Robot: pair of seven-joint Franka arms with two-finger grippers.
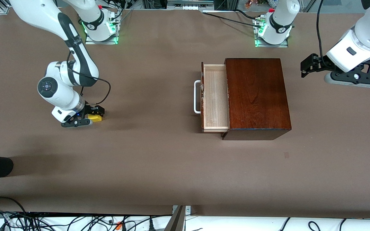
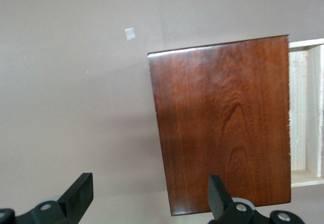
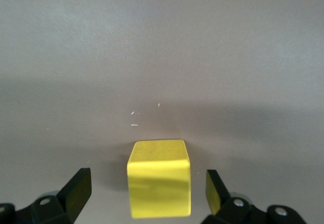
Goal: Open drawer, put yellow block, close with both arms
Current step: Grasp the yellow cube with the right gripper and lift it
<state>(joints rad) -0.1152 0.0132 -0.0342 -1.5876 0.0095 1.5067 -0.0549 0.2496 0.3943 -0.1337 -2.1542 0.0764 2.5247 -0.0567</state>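
Yellow block (image 3: 159,177) sits between your right gripper's (image 1: 92,116) wide fingers, unclamped; drawer (image 1: 215,98) open; left gripper (image 2: 152,203) wide, waiting.

I see both arms (image 1: 75,48) white with grey-black joint caps, black cables (image 1: 103,84) trailing, green base lights (image 1: 116,30), black two-finger grippers.

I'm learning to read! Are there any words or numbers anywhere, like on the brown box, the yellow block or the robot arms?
No words or numbers can be read.
wooden box: only wood grain.
drawer: bare pale wood.
yellow block: plain, between the right gripper fingers.
left gripper: no label, open over the table.
Round marks on the arm bases: too small.
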